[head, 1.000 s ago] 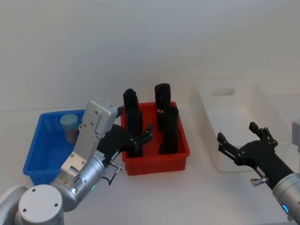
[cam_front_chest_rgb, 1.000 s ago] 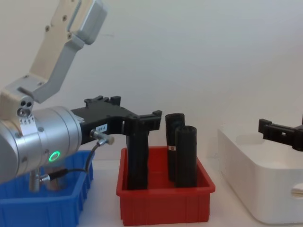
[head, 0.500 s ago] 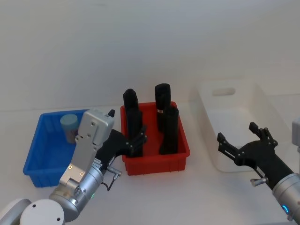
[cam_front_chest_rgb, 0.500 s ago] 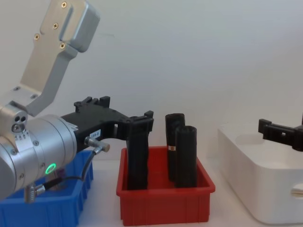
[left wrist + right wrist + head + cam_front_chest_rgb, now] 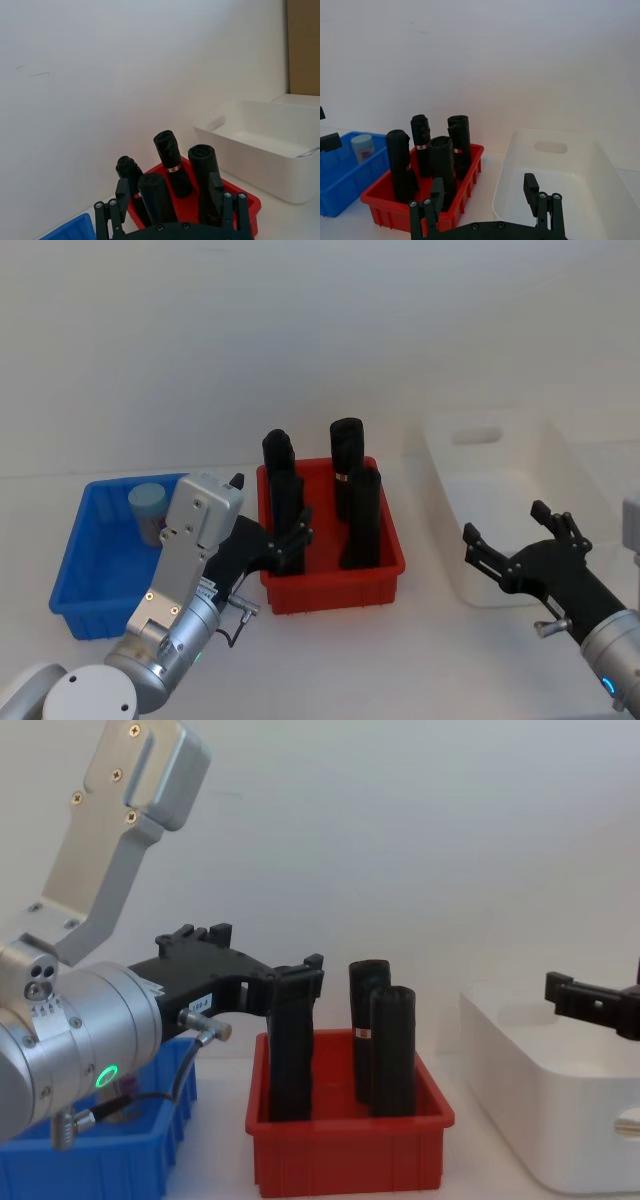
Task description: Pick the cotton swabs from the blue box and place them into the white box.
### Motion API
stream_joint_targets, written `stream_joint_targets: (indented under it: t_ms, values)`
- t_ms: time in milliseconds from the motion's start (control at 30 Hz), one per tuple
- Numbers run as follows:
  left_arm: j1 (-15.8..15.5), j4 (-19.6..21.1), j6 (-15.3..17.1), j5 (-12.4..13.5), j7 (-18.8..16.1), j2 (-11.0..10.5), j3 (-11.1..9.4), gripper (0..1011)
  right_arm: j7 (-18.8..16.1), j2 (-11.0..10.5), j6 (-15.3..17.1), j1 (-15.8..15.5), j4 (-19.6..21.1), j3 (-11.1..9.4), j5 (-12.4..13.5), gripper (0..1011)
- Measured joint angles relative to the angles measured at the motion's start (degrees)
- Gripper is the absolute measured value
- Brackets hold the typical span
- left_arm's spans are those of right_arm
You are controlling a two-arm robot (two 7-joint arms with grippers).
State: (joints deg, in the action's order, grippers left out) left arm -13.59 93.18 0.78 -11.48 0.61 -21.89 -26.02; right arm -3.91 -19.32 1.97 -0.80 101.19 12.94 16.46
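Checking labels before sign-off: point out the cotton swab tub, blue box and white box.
cotton swab tub [image 5: 147, 500], head view, on its light blue lid.
blue box [image 5: 73, 560], head view, on its left wall.
white box [image 5: 500, 510], head view, on its bare floor.

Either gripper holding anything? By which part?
Nothing held. Left gripper and right gripper are open; the clear blue-lidded cotton swab tub sits in the blue plastic bin.

- Blue box [image 5: 72, 565]: bright blue, ribbed outer walls.
- Cotton swabs [image 5: 147, 502]: clear tub, light blue lid.
- Red bin [image 5: 330, 592]: plain red.
- Rolls [image 5: 347, 455]: black; some carry an orange-and-white band.
- White box [image 5: 440, 490]: glossy white.
- Left gripper [image 5: 169, 186], right gripper [image 5: 505, 522]: black.
- Desk [image 5: 400, 660]: white.
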Motion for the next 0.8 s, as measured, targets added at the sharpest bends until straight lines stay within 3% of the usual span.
stream_joint_targets:
  t_ms: [367, 800]
  values:
    - [0.01, 0.0, 0.02, 0.0, 0.0, 0.0, 0.0, 1004, -2.2, 0.84, 0.5, 2.29, -3.14, -0.03, -0.68, 1002]
    - [0.01, 0.0, 0.02, 0.0, 0.01, 0.0, 0.0, 1004, -8.03, 3.26, 0.2, 8.72, -11.53, 0.54, -3.63, 1001]
